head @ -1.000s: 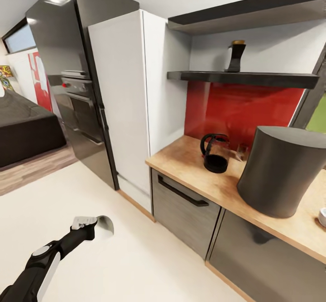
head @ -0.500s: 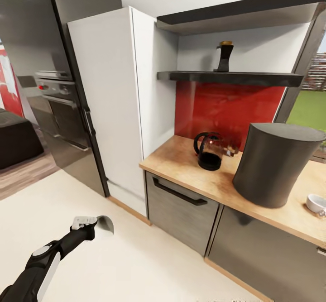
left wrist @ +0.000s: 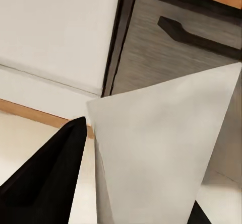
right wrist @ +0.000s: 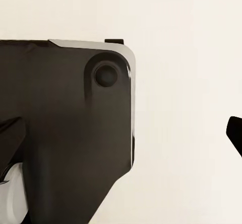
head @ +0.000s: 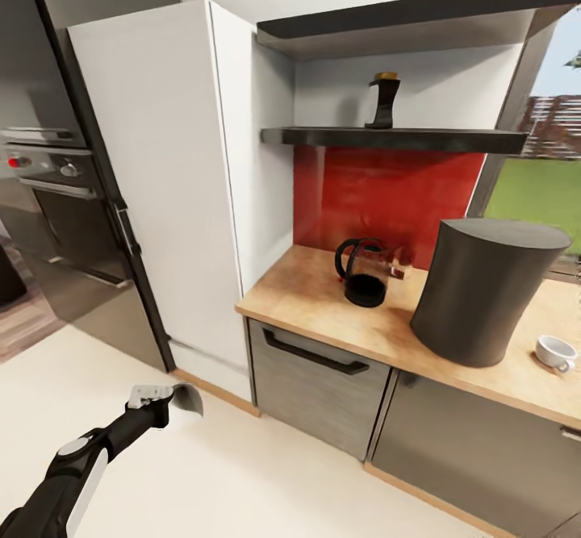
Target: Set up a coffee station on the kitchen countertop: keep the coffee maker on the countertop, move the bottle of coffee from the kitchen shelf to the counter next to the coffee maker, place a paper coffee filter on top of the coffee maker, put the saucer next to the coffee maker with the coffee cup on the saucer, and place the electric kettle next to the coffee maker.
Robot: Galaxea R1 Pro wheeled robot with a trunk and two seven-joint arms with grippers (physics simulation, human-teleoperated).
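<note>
Low at the near left, the left gripper [head: 179,401] pinches a paper coffee filter [head: 187,402], its fingers pressed on the white sheet, which the left wrist view shows as a broad pale cone [left wrist: 161,153]. Whether the right pincer is spread or pressed together I cannot tell. Far right, the bottle of coffee [head: 383,101] stands on the kitchen shelf [head: 403,139] above the kitchen countertop [head: 379,328], where a glass carafe [head: 365,272], a big dark cylinder [head: 484,292] and the coffee cup [head: 555,352] sit. The thin filter could likely crumple or slip if the arm brushes the cabinet front [head: 323,385] while approaching.
</note>
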